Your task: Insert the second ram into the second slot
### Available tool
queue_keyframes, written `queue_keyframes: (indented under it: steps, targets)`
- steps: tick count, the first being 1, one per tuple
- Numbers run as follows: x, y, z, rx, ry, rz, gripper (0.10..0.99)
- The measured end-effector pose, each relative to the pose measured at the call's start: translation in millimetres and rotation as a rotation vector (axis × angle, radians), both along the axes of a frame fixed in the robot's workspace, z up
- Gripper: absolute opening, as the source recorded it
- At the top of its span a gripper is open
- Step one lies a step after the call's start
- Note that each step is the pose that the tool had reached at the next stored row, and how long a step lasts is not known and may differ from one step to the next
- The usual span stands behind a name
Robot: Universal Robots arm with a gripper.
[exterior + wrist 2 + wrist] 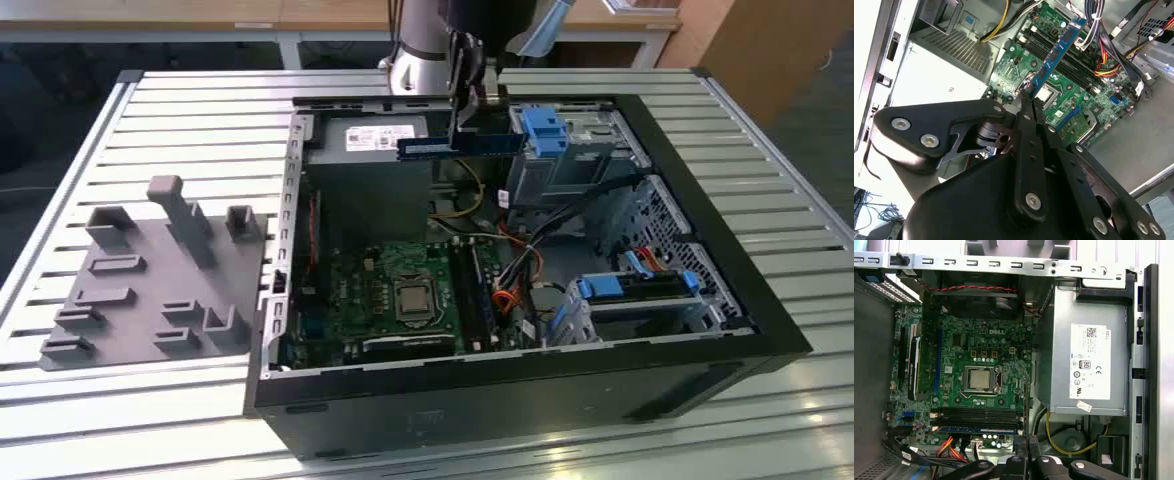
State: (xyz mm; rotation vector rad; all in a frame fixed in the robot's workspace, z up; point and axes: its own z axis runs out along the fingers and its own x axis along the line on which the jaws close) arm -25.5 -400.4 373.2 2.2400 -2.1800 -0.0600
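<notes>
exterior view: the gripper point(463, 132) hangs over the rear of an open computer case point(534, 390). its jaws are closed on the second ram point(427, 147), a dark-blue stick held level and gripped near its middle. the stick sits above the power supply point(380, 140) and just beside a light-blue drive-bay latch point(545, 130). it is well apart from the motherboard point(360, 300) and the memory slots point(470, 285) lower in the case. a grey fixture plate point(147, 280) lies on the slatted table point(200, 110), to the exterior view's left of the case.

second wrist view: the gripper point(1026, 100) pinches the second ram point(1056, 55), which reaches out from the jaws over the green motherboard point(1014, 60) and crosses the processor socket point(1044, 95). bundled cables point(1104, 65) run near its far end.

first wrist view: the gripper point(1027, 442) looks straight down on the motherboard point(984, 340), processor point(981, 378) and power supply point(1089, 340). a thin blue strip point(979, 430) lies alongside the dark memory slots point(979, 413). whether that is the held stick seen edge-on cannot be told.
</notes>
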Motion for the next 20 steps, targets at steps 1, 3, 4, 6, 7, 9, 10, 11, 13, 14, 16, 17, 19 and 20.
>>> queue_keyframes:
  steps: [1,3,4,6,7,9,10,11,13,14,16,17,19,20]
  targets:
    - [0.0,0.0,0.0,0.0,0.0,0.0,0.129]
    - [0.0,0.0,0.0,0.0,0.0,0.0,0.129]
    - [0.0,0.0,0.0,0.0,0.0,0.0,0.129]
    - [0.0,-0.3,0.0,0.0,0.0,0.0,0.129]
    - [0.0,-0.6,0.1,0.0,0.0001,0.0,0.129]
    - [0.0,-1.5,0.0,0.0,0.0,0.0,0.129]
    - [0.0,-2.2,0.0,0.0,0.0,0.0,0.129]
    - [0.0,-3.1,0.0,0.0,0.0,0.0,0.129]
    - [0.0,-5.2,0.0,0.0,0.0,0.0,0.129]
    - [0.0,-6.3,0.0,0.0,0.0,0.0,0.129]
    - [0.0,-8.6,0.0,0.0,0.0,0.0,0.129]
    - [0.0,-9.6,0.0,0.0,0.0,0.0,0.129]
    - [0.0,-12.2,0.0,0.0,0.0,0.0,0.129]
    - [0.0,-13.3,0.0,0.0,0.0,0.0,0.129]
